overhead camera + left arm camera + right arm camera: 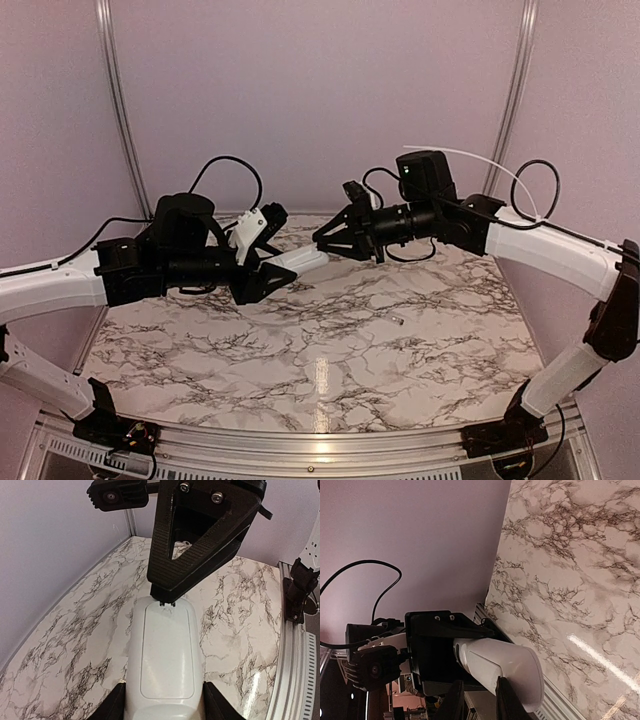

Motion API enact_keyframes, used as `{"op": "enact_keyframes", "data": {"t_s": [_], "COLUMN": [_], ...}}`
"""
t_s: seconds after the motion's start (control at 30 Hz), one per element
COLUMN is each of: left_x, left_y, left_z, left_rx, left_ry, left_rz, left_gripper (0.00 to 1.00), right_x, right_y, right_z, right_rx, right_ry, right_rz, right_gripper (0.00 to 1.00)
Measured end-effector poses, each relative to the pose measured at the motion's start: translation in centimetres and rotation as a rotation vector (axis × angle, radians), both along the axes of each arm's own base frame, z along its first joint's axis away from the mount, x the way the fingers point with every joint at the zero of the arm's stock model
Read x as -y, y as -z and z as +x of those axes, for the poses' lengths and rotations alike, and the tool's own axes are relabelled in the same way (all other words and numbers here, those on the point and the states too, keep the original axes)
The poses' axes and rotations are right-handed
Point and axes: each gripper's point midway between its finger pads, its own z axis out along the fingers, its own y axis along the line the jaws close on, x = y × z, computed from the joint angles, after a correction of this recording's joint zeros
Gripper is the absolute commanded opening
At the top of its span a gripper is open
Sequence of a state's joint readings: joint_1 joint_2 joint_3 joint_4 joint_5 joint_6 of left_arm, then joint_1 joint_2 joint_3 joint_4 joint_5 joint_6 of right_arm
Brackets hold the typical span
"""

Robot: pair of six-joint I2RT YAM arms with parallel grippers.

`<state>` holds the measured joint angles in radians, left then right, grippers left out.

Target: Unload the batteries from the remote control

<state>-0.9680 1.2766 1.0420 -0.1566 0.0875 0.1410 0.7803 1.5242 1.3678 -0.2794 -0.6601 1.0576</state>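
The table point(330, 370) is white marble-patterned with dark veins (a bright glare streak lies on its near part). Plain lilac walls point(320, 90) rise behind it, joined by metal posts point(118, 110).

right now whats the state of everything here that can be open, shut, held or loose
remote control: held above the table, back facing the left wrist camera
back cover: shut, in place
batteries: not visible
left gripper: shut on the remote control
right gripper: tips at the remote's far end by the cover edge; open or shut unclear
small speck: lying loose on the table, too small to identify
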Motion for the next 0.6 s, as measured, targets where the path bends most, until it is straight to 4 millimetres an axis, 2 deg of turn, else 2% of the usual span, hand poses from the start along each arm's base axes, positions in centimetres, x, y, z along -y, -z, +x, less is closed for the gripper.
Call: {"op": "enact_keyframes", "data": {"t_s": [0.2, 0.6], "left_x": [-0.1, 0.0], "left_y": [-0.7, -1.0], "left_z": [-0.3, -0.6], "left_rx": [0.017, 0.025], "left_ry": [0.015, 0.030], "left_rz": [-0.026, -0.046], "left_gripper": [0.20, 0.20], "right_x": [0.1, 0.1], "right_y": [-0.9, -1.4], "right_z": [-0.4, -0.7], "right_rx": [0.000, -0.013], "right_ry": [-0.002, -0.004], "right_rz": [0.046, 0.100], "right_gripper": [0.21, 0.21]}}
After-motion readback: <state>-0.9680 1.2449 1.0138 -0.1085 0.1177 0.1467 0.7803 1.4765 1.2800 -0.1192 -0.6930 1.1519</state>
